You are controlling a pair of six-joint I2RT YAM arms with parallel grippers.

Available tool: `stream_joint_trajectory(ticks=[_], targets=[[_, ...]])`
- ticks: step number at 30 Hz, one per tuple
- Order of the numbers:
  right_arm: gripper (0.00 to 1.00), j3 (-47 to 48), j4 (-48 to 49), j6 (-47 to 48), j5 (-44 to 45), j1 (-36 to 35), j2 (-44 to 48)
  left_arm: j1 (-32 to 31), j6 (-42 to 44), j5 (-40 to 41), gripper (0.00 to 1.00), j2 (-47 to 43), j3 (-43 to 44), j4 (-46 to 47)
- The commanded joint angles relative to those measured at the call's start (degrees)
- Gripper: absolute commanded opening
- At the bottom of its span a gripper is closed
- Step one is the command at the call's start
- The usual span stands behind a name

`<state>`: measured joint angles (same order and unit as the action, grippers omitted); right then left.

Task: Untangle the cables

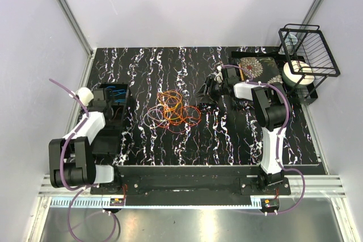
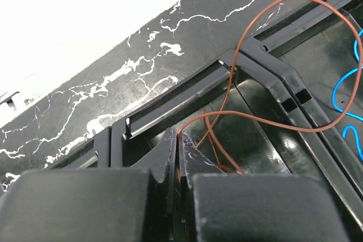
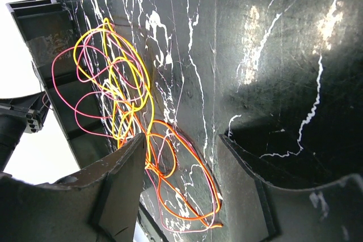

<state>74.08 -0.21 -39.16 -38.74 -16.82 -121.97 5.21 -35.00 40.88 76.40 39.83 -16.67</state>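
your left gripper (image 2: 178, 140) pressed together on a brown cable (image 2: 295, 128) over the black tray (image 2: 170, 103), blue cable (image 2: 340, 92) inside it, your right gripper (image 3: 182, 139) spread, near the cable tangle (image 1: 173, 110) on the table (image 1: 238, 140)

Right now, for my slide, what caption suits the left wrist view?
Left fingers shut on a reddish-brown cable looped over a black tray, blue cable beside.
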Motion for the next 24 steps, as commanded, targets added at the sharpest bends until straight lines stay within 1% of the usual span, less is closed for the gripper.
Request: stream_joint_trajectory(ticks=[1, 2, 3, 4, 6, 7, 9, 12, 13, 15, 16, 19, 20, 24], targets=[[0.59, 1.1, -1.4, 0.9, 1.8, 0.0, -2.9, -0.1, 2.0, 2.0, 0.03, 0.6, -0.1, 5.7], [0.59, 1.1, -1.3, 0.9, 1.7, 0.0, -2.9, -0.1, 1.4, 1.7, 0.06, 1.1, -0.1, 5.6], [0.59, 1.2, -1.4, 0.9, 1.7, 0.1, -2.9, -0.1, 1.3, 1.4, 0.13, 1.6, -0.2, 5.8], [0.59, 1.2, -1.4, 0.9, 1.7, 0.0, -2.8, -0.2, 1.3, 1.0, 0.16, 1.7, -0.3, 5.7], [0.59, 1.1, -1.3, 1.0, 1.8, 0.0, -2.7, -0.1, 1.4, 0.1, 0.19, -0.2, -0.8, 6.1], [0.59, 1.1, -1.4, 0.9, 1.8, 0.0, -2.7, -0.2, 1.6, -0.4, 0.23, -1.3, -1.2, 6.5], [0.59, 1.1, -1.4, 1.0, 1.8, 0.0, -2.5, -0.2, 2.2, -0.7, 0.25, -4.1, -2.6, 6.8], [0.59, 1.1, -1.4, 0.9, 1.8, 0.1, -2.5, -0.6, 2.0, -0.7, 0.27, -11.7, -4.2, 6.0], [0.59, 1.1, -1.4, 0.9, 1.7, 0.1, -2.4, -0.8, 1.7, -0.6, 0.32, -12.9, -4.3, 5.5], [0.59, 1.0, -1.4, 1.0, 1.8, 0.0, -2.3, -1.3, 0.8, -0.7, 0.38, -15.8, -4.0, 3.7], [0.59, 1.0, -1.4, 1.0, 1.8, 0.0, -2.2, -1.6, 0.2, -0.7, 0.43, -16.5, -3.7, 3.1], [0.59, 1.0, -1.4, 1.0, 1.8, 0.1, -2.2, -2.5, -0.9, -1.2, 0.50, -18.9, -2.0, 0.1], [0.59, 1.0, -1.4, 1.0, 1.8, 0.0, -2.2, -2.9, -1.4, -1.3, 0.55, -20.0, -1.1, -1.0], [0.59, 0.9, -1.5, 1.1, 1.9, 0.0, -2.0, -3.5, -2.3, -1.2, 0.63, -22.3, 0.0, -3.3]])
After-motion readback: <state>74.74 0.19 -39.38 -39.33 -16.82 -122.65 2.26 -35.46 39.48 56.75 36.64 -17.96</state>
